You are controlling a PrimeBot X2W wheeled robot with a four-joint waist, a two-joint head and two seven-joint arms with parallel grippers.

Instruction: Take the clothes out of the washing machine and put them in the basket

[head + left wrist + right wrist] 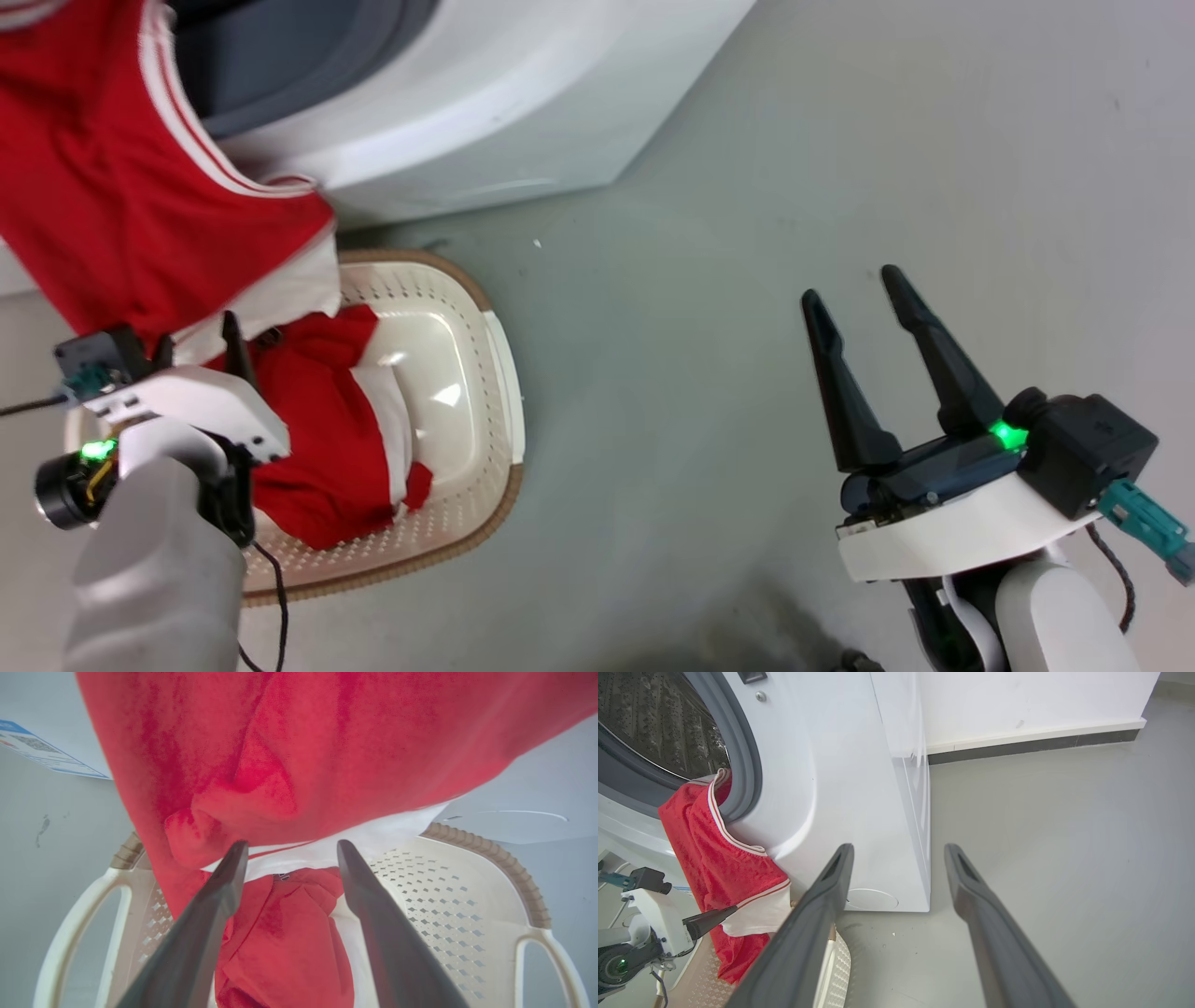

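Clothes of red fabric (327,457) lie in the cream perforated plastic basket (467,373); one red striped garment (112,187) hangs from the white washing machine (485,103); left gripper (290,851) and right gripper (854,285) gape empty.

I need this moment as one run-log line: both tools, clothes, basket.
left tool: open, at shirt hem | right tool: open, empty | shirt: hangs from washer over basket | basket: red clothes inside

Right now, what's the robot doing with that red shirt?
A red jersey hangs out of the washing machine door, drooping down over the laundry basket. The robot's left end effector is open right at the jersey's white hem, above the basket. Another red garment lies in the basket. The right end effector is open over the floor, holding nothing.
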